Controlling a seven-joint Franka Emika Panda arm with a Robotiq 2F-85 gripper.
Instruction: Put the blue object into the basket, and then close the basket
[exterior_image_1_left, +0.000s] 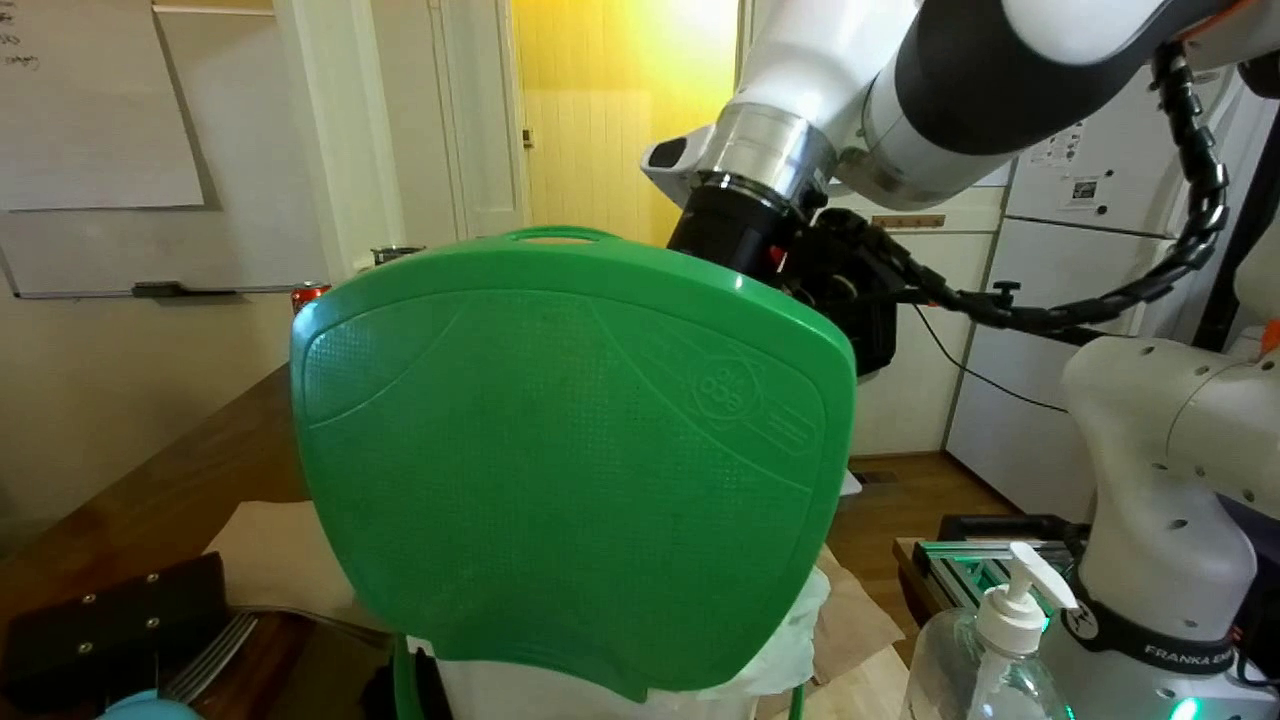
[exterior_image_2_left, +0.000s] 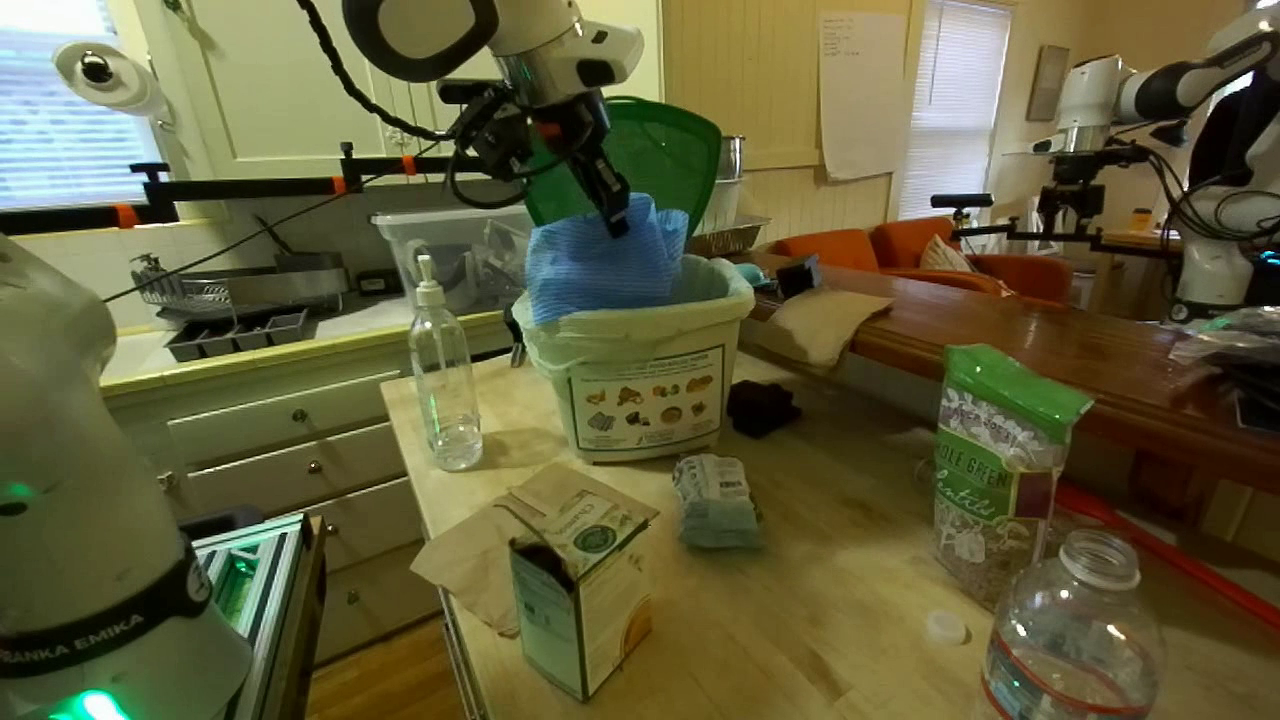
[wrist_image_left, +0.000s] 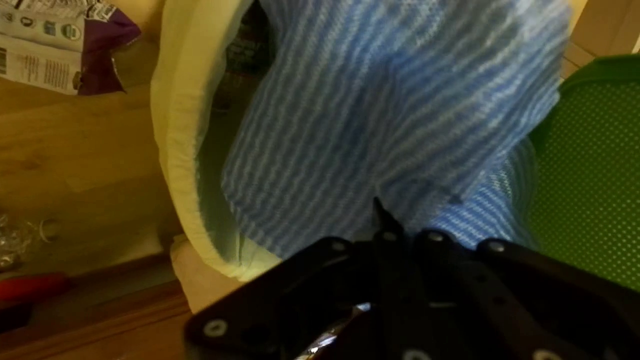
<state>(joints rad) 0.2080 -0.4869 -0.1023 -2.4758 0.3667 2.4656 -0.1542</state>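
Note:
The blue striped cloth (exterior_image_2_left: 590, 270) stands bunched above the mouth of the white basket (exterior_image_2_left: 640, 335), its lower part inside the rim. In the wrist view the cloth (wrist_image_left: 320, 150) fills the middle, within the lined rim (wrist_image_left: 172, 115). The green lid (exterior_image_2_left: 675, 150) is raised upright behind the opening; it also shows in an exterior view (exterior_image_1_left: 570, 460), where it hides the cloth and the gripper's fingers. My gripper (exterior_image_2_left: 615, 225) is over the basket with its fingers at the cloth's upper part. In the wrist view the fingers (wrist_image_left: 400, 225) are close together, shut on the cloth.
A clear pump bottle (exterior_image_2_left: 445, 390) stands beside the basket. An opened box (exterior_image_2_left: 585, 590), a small packet (exterior_image_2_left: 717, 500) and a dark item (exterior_image_2_left: 762, 407) lie near its front. A lentil bag (exterior_image_2_left: 1000, 470) and clear bottle (exterior_image_2_left: 1075, 630) stand farther along the table.

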